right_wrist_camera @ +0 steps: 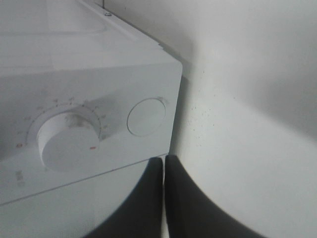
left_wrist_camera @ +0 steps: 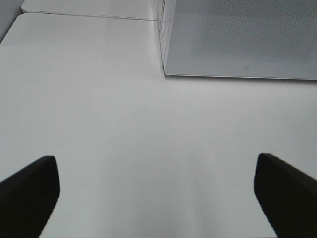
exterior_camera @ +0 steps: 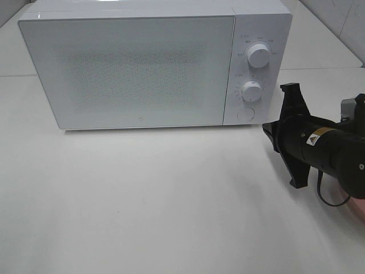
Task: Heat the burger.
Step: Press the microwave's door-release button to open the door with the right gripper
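Observation:
The burger is out of view in every frame. The white microwave (exterior_camera: pixel 142 65) stands at the back of the table with its door shut, and its frosted window shows nothing inside. My right gripper (exterior_camera: pixel 266 128) is shut with nothing in it. Its tips hover just right of the microwave's lower front corner, near the round button (exterior_camera: pixel 245 113). In the right wrist view the closed fingertips (right_wrist_camera: pixel 164 159) point just below that button (right_wrist_camera: pixel 146 117), beside the lower dial (right_wrist_camera: pixel 69 141). My left gripper (left_wrist_camera: pixel 156 166) is open and empty over bare table, with the microwave's left front corner (left_wrist_camera: pixel 166 73) ahead.
Two white dials (exterior_camera: pixel 258 55) (exterior_camera: pixel 250 89) sit on the microwave's control panel. A pink edge (exterior_camera: pixel 357 209) shows under the right arm at the frame's right side. The white table (exterior_camera: pixel 142 200) stretches in front of the microwave.

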You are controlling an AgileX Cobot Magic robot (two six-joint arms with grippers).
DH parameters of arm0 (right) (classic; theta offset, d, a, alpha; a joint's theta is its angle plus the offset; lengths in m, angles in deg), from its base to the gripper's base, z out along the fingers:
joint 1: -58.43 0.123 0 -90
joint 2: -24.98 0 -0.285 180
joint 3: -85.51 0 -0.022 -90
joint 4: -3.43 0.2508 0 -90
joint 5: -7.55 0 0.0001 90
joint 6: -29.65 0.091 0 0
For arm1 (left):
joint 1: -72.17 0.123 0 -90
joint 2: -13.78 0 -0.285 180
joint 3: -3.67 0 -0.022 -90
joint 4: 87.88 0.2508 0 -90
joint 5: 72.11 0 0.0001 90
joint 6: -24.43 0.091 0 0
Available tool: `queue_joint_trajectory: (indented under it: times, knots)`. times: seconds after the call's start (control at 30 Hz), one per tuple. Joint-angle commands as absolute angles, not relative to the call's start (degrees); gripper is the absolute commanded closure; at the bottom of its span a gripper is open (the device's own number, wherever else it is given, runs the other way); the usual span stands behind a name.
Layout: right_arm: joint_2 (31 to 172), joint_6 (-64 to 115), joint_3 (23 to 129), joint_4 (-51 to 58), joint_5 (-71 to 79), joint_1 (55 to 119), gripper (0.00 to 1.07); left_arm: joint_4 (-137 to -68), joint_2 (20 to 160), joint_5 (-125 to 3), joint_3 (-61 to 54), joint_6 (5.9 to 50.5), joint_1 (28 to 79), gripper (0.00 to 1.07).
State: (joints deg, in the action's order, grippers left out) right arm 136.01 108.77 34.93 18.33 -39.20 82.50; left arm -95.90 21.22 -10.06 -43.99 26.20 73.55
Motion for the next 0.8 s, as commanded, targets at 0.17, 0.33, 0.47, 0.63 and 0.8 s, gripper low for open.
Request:
queue_joint_trajectory:
  times: [0.17, 0.33, 0.47, 0.63, 0.8]
  knots:
    - [141.86, 109.69, 40.55, 14.43, -39.55, 79.35, 1.07, -96.07, 20.42, -10.98, -44.04, 25.86, 73.26, 0.06]
    - [144.38, 109.81, 43.82, 14.20, -39.55, 79.00, 1.07, -96.07, 20.42, -10.98, -44.04, 25.86, 73.26, 0.06]
    - [146.16, 109.81, 45.65, 14.26, -39.55, 79.00, 1.07, -96.07, 20.42, -10.98, -44.04, 25.86, 73.26, 0.06]
    - [148.05, 109.81, 48.23, 14.26, -39.55, 79.00, 1.07, -96.07, 20.42, -10.98, -44.04, 25.86, 73.26, 0.06]
    - [150.91, 109.81, 52.12, 14.49, -39.43, 79.00, 1.07, -96.07, 20.47, -10.98, -44.04, 25.86, 73.26, 0.06]
